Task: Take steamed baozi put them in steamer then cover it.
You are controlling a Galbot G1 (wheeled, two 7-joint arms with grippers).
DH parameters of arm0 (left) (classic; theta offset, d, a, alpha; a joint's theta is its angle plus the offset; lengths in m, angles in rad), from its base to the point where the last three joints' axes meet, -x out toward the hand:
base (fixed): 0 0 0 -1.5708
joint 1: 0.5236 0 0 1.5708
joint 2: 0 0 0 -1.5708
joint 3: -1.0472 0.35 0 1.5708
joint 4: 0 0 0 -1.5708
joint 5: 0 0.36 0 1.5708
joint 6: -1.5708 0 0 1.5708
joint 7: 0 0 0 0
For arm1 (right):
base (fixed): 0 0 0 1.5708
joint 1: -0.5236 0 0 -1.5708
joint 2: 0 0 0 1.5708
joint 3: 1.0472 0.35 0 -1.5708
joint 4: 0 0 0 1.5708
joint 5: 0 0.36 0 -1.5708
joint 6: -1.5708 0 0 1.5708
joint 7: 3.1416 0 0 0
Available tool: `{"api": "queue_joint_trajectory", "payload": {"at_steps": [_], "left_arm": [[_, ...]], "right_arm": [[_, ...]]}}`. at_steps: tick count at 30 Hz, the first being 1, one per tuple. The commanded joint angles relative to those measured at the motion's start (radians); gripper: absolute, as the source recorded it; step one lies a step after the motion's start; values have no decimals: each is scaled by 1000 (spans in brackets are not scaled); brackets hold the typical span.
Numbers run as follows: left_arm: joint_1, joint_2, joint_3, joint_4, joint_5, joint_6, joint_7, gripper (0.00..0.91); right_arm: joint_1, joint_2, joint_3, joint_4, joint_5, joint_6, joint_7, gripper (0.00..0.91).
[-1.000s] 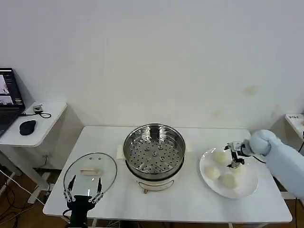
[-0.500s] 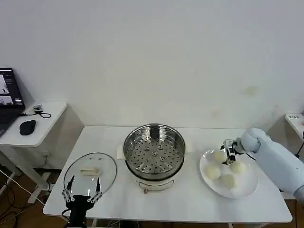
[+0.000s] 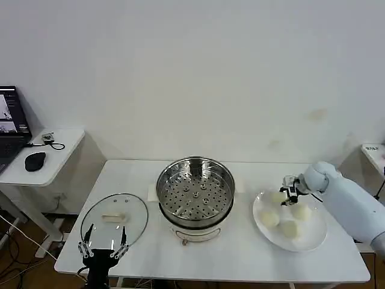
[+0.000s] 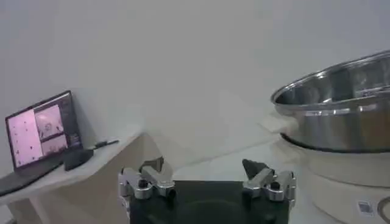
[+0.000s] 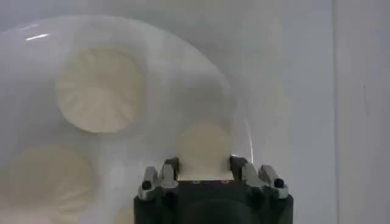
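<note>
cream baozi [image 5: 204,149] pinched between right pincer [image 5: 204,171] fingers, over white plate [image 5: 36,36].

Right claw [image 3: 288,194] pinches closed at arm's reach, while left claw [image 3: 102,248] hangs spread, high above the table.

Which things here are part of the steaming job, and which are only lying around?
Job: steamed baozi on the plate; one between the right gripper fingers; steamer; glass lid; left gripper, open near the lid.

Lying about: laptop, mouse, side table.
</note>
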Motion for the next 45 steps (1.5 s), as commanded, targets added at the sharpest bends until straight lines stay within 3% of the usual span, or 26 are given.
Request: {"api": "queue_joint_trajectory", "payload": {"at_steps": [1, 5, 10, 17, 24, 31, 39, 45], "left_arm": [[0, 1, 1, 1, 0, 0, 0, 907], [3, 7, -5, -3, -4, 1, 0, 907], [2, 10, -11, -1, -16, 1, -1, 907], [-5, 11, -28, -30, -171, 56, 37, 907], [-2, 21, -47, -33, -427, 121, 67, 907], [-5, 52, -59, -77, -595, 131, 128, 907], [-10, 70, -82, -65, -562, 134, 124, 907], [-21, 69, -85, -54, -546, 135, 120, 907]], "right_arm": [[115, -150, -96, 194, 100, -1, -24, 574], [266, -215, -180, 295, 203, 15, -16, 574], [478, -198, -330, 372, 322, 17, 8, 574], [698, -93, -525, 512, 451, 40, 63, 574], [768, 62, -649, 502, 509, 126, 104, 574], [739, 174, -694, 409, 435, 232, 114, 574], [693, 325, -748, 218, 319, 390, 138, 574], [672, 382, -769, 131, 217, 490, 157, 574]]}}
